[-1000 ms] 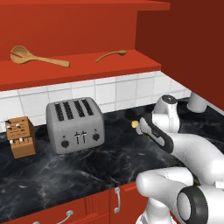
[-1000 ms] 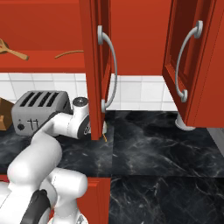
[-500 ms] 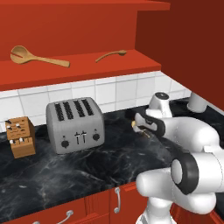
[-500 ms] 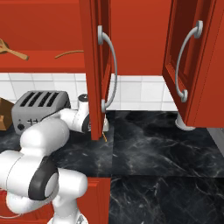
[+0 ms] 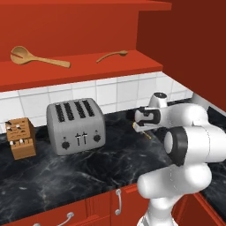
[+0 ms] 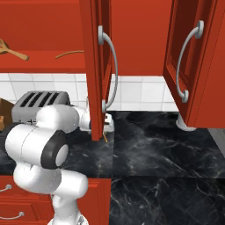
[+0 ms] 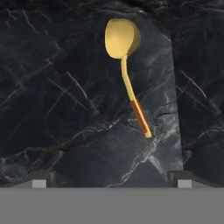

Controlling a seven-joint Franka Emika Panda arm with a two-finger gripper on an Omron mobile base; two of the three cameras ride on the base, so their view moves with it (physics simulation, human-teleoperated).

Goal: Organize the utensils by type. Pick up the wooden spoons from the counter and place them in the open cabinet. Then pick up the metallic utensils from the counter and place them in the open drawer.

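The surface (image 5: 88,172) is black marble with faint white veins, set over red fronts. On it stand a silver four-slot toaster (image 5: 76,125) and, just to its left, a small wooden knife block (image 5: 20,137). A gold-tinted spoon (image 7: 127,65) with a reddish band on its handle lies flat on the marble. On the red cabinet shelf (image 5: 84,68) above lie two wooden spoons, a larger one (image 5: 37,57) and a slimmer one (image 5: 112,55), well apart.
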